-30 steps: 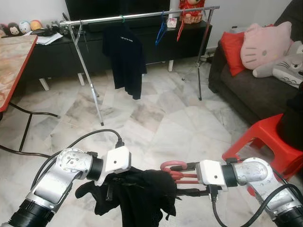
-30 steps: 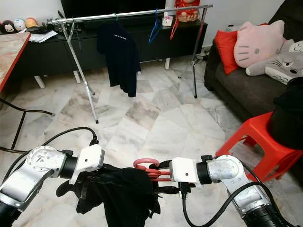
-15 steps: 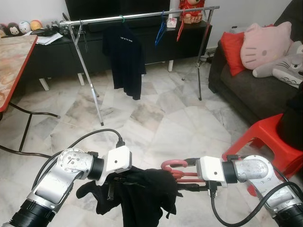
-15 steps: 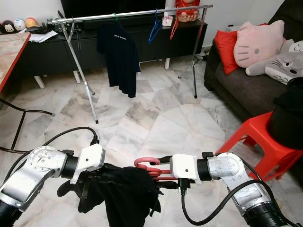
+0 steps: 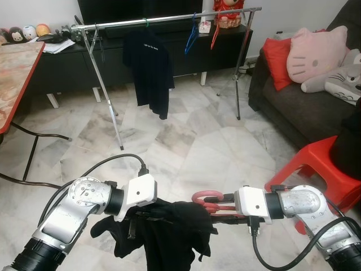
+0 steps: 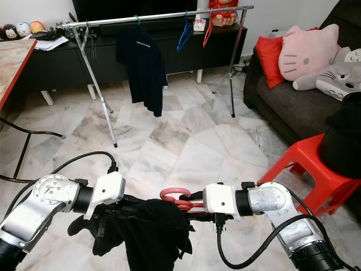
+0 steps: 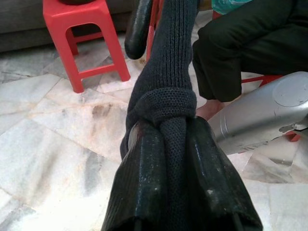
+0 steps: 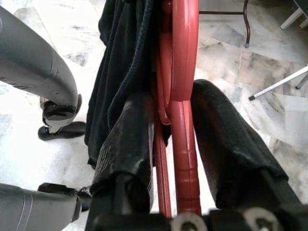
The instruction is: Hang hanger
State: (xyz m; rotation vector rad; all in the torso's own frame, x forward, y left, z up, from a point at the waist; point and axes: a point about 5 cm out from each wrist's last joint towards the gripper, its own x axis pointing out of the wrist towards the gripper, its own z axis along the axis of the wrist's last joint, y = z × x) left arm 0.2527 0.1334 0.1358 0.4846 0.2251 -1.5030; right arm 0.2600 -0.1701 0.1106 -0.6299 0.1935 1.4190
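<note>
A red plastic hanger (image 5: 207, 199) carries a black garment (image 5: 169, 231) low in front of me. My right gripper (image 5: 221, 208) is shut on the hanger's neck; the right wrist view has the red hanger (image 8: 179, 72) squeezed between both black fingers (image 8: 226, 144). My left gripper (image 5: 132, 223) is shut on the black garment, and the left wrist view shows knitted dark cloth (image 7: 166, 110) bunched between the fingers (image 7: 144, 183). Across the room stands a metal clothes rail (image 5: 169, 19) with a black T-shirt (image 5: 149, 68), a blue hanger (image 5: 192, 37) and a red hanger (image 5: 216, 35) on it.
A red plastic stool (image 5: 321, 164) stands close on my right, with a dark sofa (image 5: 304, 107) and plush cushions behind it. A red-edged table (image 5: 14, 73) is at the left. A black TV cabinet (image 5: 67, 62) runs behind the rail. Marble floor (image 5: 186, 135) lies between.
My right gripper has shifted slightly while the hanger has stayed in place by the garment. The left arm holds still.
</note>
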